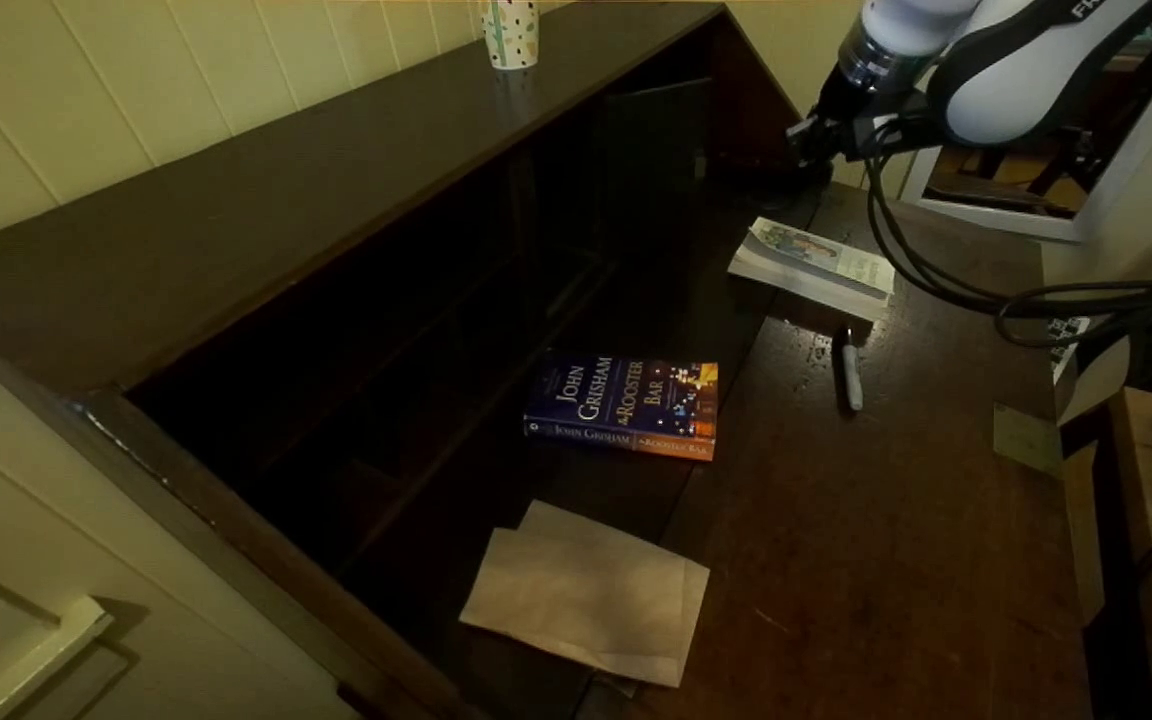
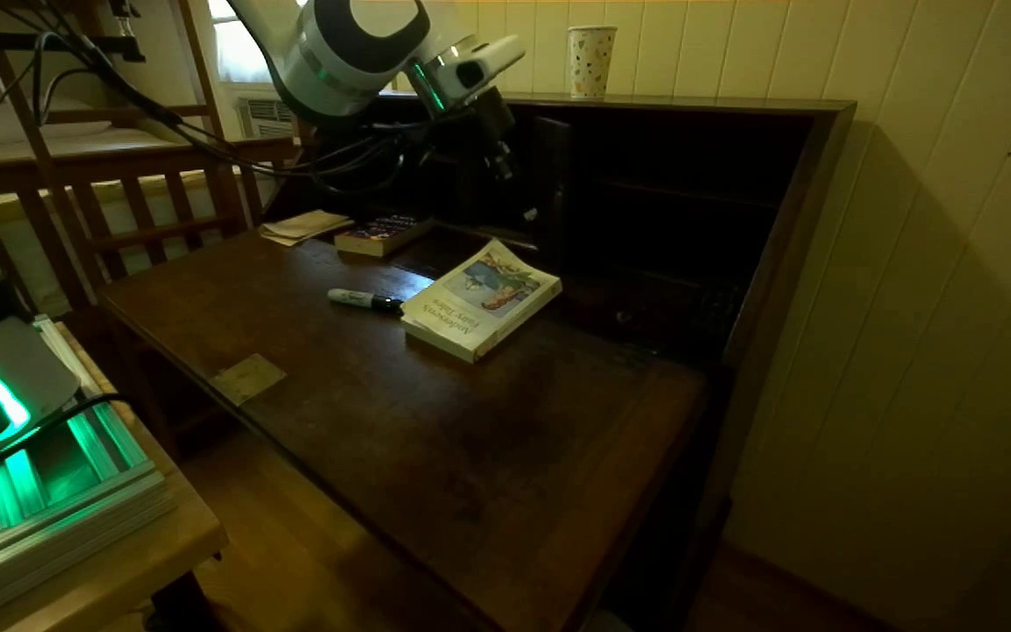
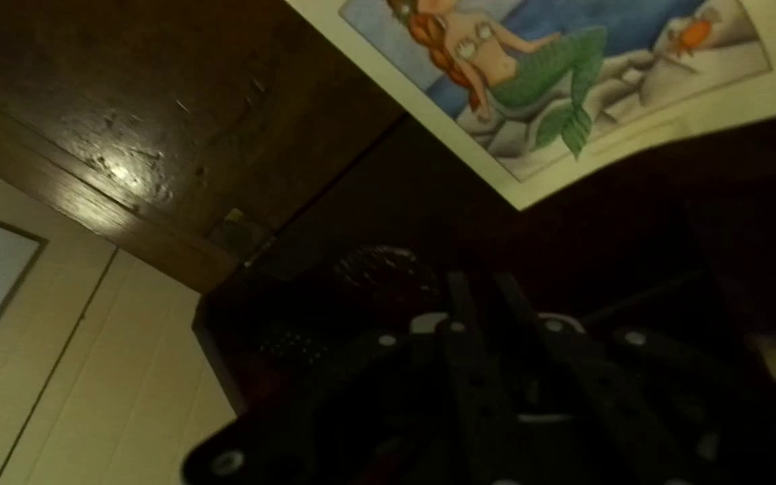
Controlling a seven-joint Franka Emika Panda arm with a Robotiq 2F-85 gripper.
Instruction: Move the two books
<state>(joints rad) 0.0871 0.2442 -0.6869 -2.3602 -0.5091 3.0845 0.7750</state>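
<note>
Panelling of dull yellow backs the room, where the light is weak. Against it stands the dark wooden bench, with a shadowed recess at its rear and a seam running lengthwise. The robot arm reaches in above it. The pale book lies flat across the seam, its long axis running from the recess toward the bench's outer edge; the blue book lies well apart, farther along, turned much the same way. The pale one is nearer the end effector, and the coming move probably turns on that offset: the book sits lower and off to one side, while the fingers point past its corner toward the dark recess. A sideways shift and a descent seem called for before any grip. The fingers are drawn close together, almost meeting, with nothing visible between, so they would presumably have to spread first. Smallest, a marker lies near the pale book.
</note>
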